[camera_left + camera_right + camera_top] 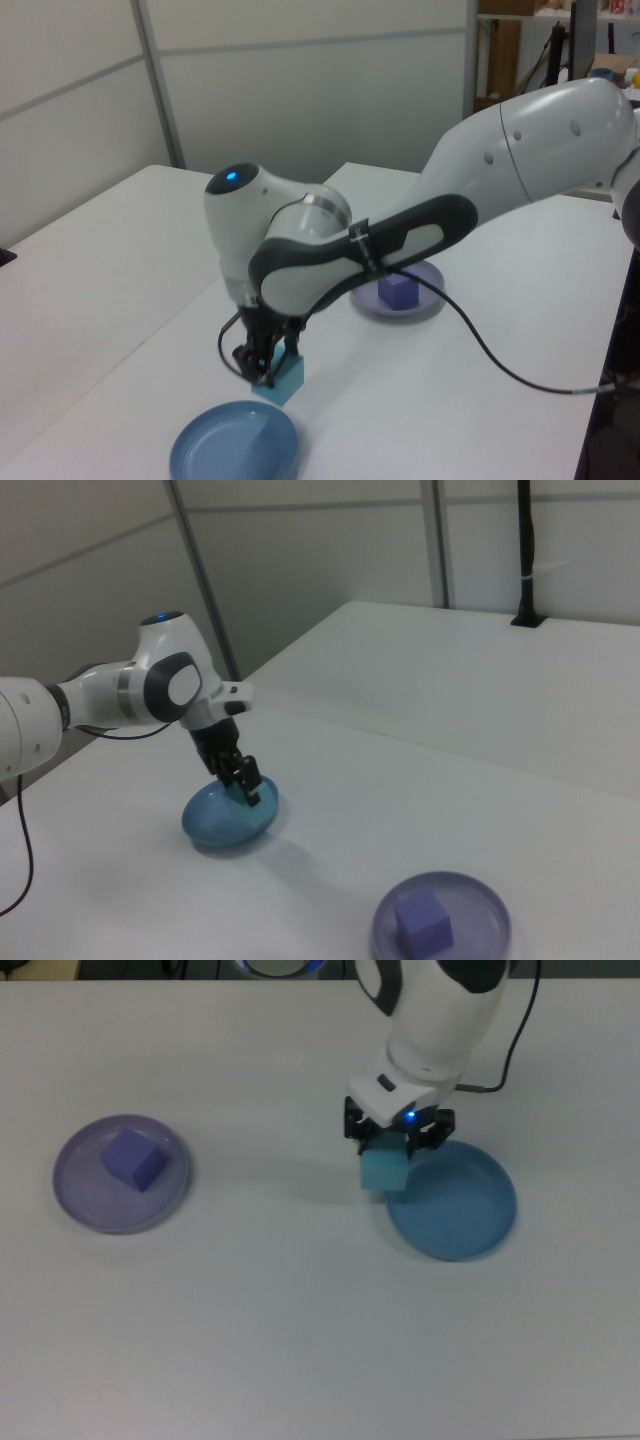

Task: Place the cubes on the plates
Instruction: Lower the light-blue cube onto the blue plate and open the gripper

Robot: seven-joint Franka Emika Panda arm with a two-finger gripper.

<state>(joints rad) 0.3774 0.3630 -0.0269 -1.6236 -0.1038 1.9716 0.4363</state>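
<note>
Gripper point(398, 1143): closed on the teal cube point(385, 1170) — held off the table point(300, 1310).
Blue plate point(460, 1210): just beside the gripper, below it.
Purple cube point(134, 1159): well apart from the gripper — seated on the lavender plate point(85, 1205).

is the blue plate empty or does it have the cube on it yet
Empty. The blue plate shows bare; the gripper holds the teal cube lifted at its rim.

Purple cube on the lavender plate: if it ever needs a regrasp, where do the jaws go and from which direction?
Come straight down from above and close on two opposite vertical side faces of the purple cube. It sits flat inside the lavender plate, whose raised rim would hinder a side approach. In the top view the cube is turned relative to the table edges, so rotate the wrist to match its faces.
</note>
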